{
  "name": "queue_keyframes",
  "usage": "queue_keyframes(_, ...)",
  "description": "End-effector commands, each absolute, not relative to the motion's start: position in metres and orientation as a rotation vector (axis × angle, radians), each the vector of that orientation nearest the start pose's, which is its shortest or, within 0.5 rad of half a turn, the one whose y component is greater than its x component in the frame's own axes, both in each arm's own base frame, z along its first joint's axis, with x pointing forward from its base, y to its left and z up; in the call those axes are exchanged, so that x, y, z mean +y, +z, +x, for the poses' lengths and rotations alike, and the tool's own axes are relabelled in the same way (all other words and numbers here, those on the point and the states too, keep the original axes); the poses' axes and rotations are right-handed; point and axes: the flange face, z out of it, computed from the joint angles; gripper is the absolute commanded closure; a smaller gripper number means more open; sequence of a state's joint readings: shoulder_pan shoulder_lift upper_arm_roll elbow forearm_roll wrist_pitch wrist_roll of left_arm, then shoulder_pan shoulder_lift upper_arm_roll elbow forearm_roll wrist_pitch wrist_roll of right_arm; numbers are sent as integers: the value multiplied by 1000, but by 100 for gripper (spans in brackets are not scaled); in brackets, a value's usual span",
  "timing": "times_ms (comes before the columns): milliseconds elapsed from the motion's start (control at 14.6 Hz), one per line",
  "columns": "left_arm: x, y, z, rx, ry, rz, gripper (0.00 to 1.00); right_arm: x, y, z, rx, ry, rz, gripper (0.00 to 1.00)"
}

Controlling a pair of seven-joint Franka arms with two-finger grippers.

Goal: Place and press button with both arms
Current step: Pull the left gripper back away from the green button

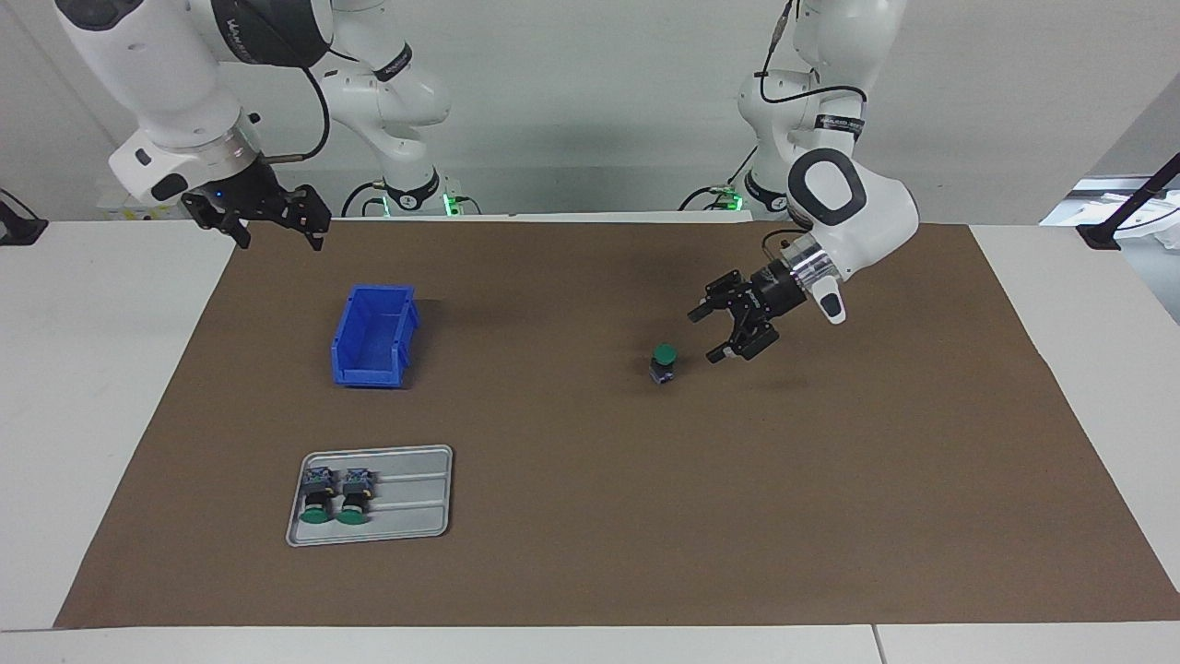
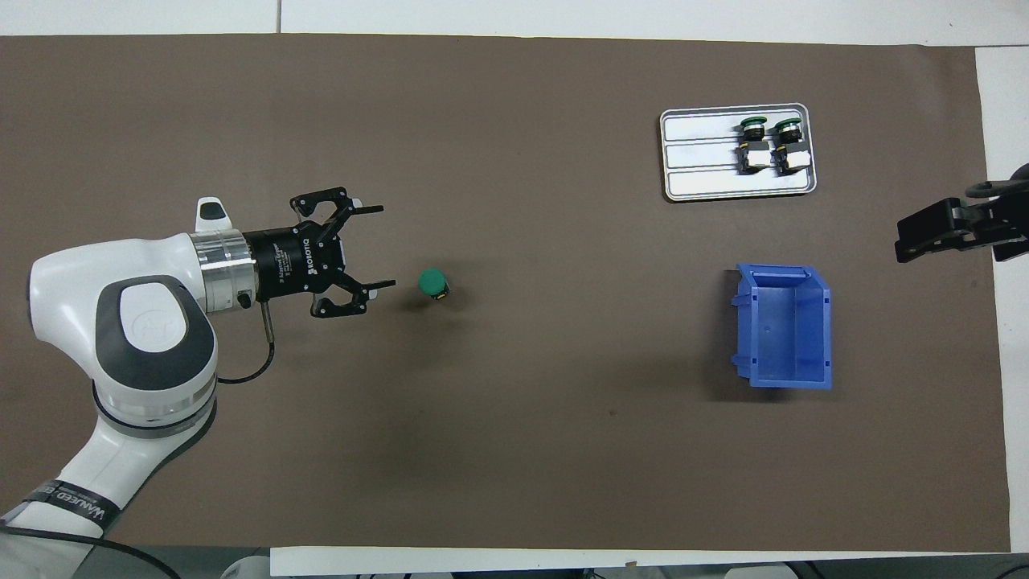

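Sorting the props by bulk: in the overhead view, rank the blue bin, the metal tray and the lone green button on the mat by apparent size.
1. Metal tray, largest outline, though the blue bin comes close.
2. Blue bin.
3. Green button, by far the smallest.

Table is being covered by a matt brown mat (image 1: 590, 516), paper-like. Bin (image 1: 373, 336) is showing as glossy blue plastic. Tray (image 1: 410, 503) is reading as brushed grey metal. Arm shells (image 2: 120, 322) are being seen as smooth glossy white plastic.
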State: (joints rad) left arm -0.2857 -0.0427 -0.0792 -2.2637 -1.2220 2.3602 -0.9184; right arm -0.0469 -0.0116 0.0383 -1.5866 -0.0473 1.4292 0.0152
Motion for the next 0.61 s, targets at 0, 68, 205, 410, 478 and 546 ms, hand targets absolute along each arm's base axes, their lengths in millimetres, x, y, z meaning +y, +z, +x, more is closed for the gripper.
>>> queue_keyframes(0, -198, 418, 491, 1444, -495, 1897, 0, -12, 612, 529, 17, 225, -3180, 1)
queue_keyframes(68, -196, 424, 494, 1418, -484, 1957, 0, -12, 612, 528, 19, 225, -3180, 1)
queue_keyframes(205, -195, 440, 502, 1345, -452, 2085, 0, -13, 612, 528, 22, 226, -3179, 1)
queue_keyframes(410, -192, 458, 512, 1273, -398, 2221, 0, -12, 612, 529, 17, 225, -3180, 1)
queue_keyframes(478, -188, 461, 515, 1266, -377, 2240, 0, -12, 613, 529, 19, 223, -3180, 1)
queue_keyframes(546, -191, 459, 518, 1244, -346, 2300, 0, -12, 612, 529, 19, 225, -3180, 1)
